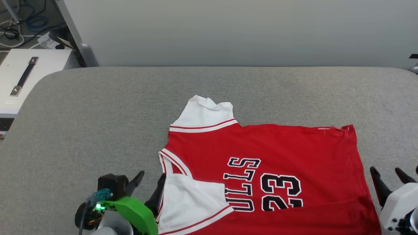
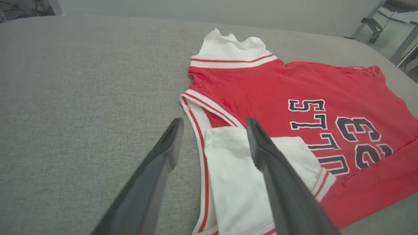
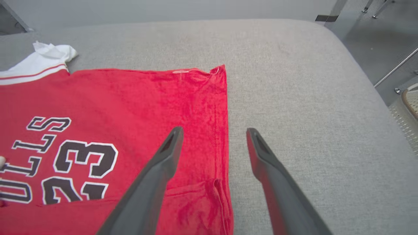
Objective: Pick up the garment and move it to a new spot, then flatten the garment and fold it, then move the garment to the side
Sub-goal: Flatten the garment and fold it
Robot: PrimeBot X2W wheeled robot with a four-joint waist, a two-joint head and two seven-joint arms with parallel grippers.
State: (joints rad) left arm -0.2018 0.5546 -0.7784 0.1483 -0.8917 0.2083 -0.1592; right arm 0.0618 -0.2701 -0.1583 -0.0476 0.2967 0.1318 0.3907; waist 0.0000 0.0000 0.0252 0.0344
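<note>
The garment point(image 1: 287, 150), a red jersey with white sleeves and a black-and-white 23, lies flat on the grey table point(image 1: 98, 124), its near edge folded up over the lettering. My left gripper point(image 1: 152, 181) stands open at the collar end, one finger over the folded white sleeve point(image 2: 235, 176), holding nothing. In the left wrist view its fingers point(image 2: 169, 143) straddle the striped neckline. My right gripper point(image 1: 388, 174) is open beside the hem. The right wrist view has the gripper point(image 3: 214, 133) spanning the garment's point(image 3: 130, 107) hem edge, empty.
A pale wall point(image 1: 228, 29) runs behind the table. A white case with a black handle point(image 1: 24, 76) stands off the table's left end, cables on the floor behind it. Bare grey table lies to the left and beyond the jersey.
</note>
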